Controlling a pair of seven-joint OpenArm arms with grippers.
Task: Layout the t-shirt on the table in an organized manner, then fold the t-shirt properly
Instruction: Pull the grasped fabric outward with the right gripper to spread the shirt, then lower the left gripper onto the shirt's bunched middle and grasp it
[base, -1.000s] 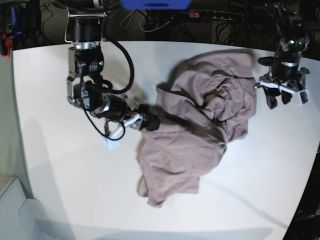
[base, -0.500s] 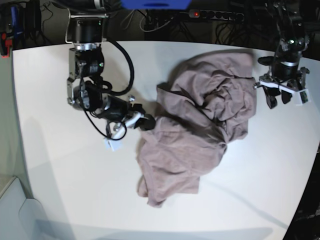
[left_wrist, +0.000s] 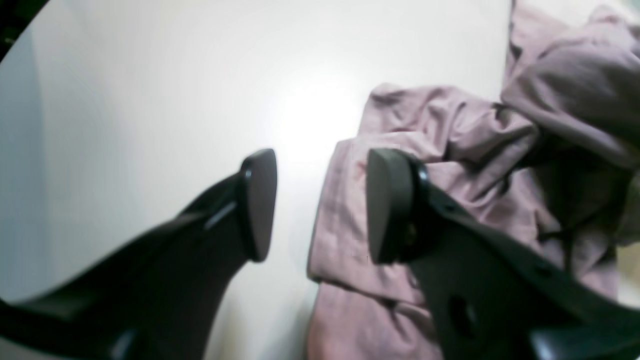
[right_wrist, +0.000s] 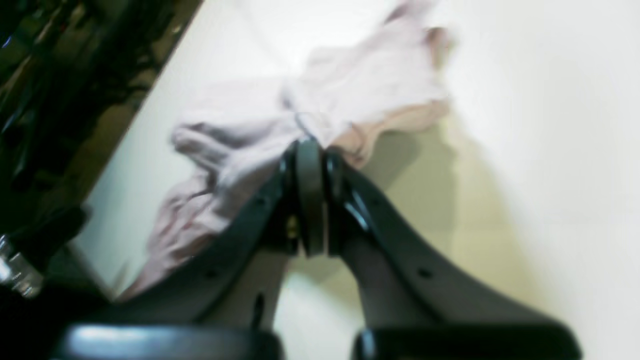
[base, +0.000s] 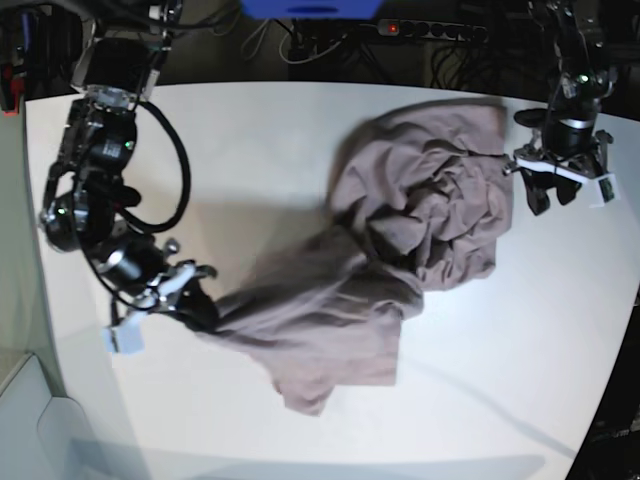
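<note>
Two black fingers (left_wrist: 257, 200) of the left gripper (left_wrist: 320, 205) stand apart in the left wrist view, holding nothing. Under them lies the big smooth white table (left_wrist: 150, 100). One soft, wrinkly pinkish-brown t-shirt (left_wrist: 450, 165) lies beside and under the one finger, at the table's right part.

From the right wrist view, the right gripper (right_wrist: 310, 150) is squeezed tight on an edge of the shirt (right_wrist: 320, 105), which stretches away from it over the white top (right_wrist: 550, 125). Dark clutter fills the room at the left.

Seen from the base view, one shirt (base: 400, 260) lies in a bunched heap mid-table (base: 270, 140), one corner pulled out to the right gripper (base: 195, 310). Its partner, the left gripper (base: 560, 190), hangs at the shirt's far edge. Behind are black cables (base: 330, 40) and one power strip (base: 430, 30) with a red light.
</note>
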